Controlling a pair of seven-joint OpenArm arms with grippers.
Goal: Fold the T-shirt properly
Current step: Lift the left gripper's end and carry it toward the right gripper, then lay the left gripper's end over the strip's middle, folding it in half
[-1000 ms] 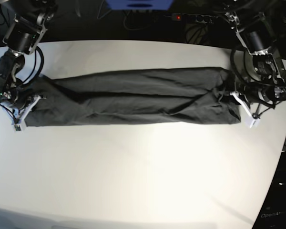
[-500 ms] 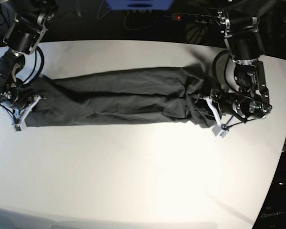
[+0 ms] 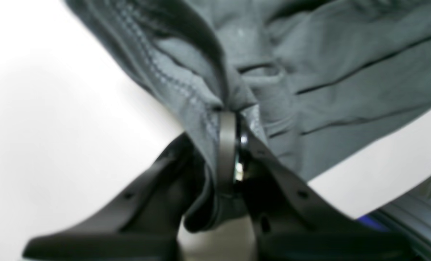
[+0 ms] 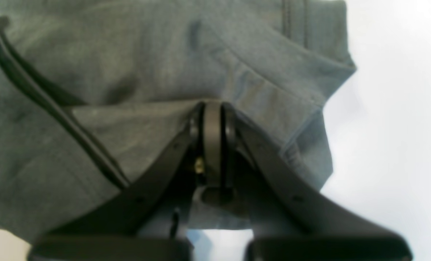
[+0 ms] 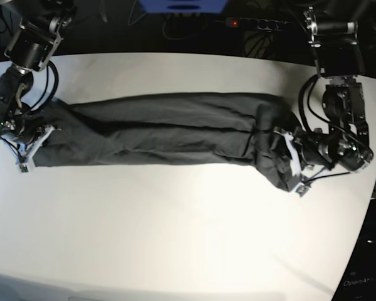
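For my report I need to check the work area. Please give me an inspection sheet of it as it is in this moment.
Surface: white table, bare in front.
Job's things: dark T-shirt lies as a long band, bunched at the left arm's end.
Clutter: nothing seen.
Grippers: left gripper shut on the T-shirt; right gripper shut on the T-shirt.
Cables: black cables loop along the arms.
Surroundings: power strip with a red light behind the table.
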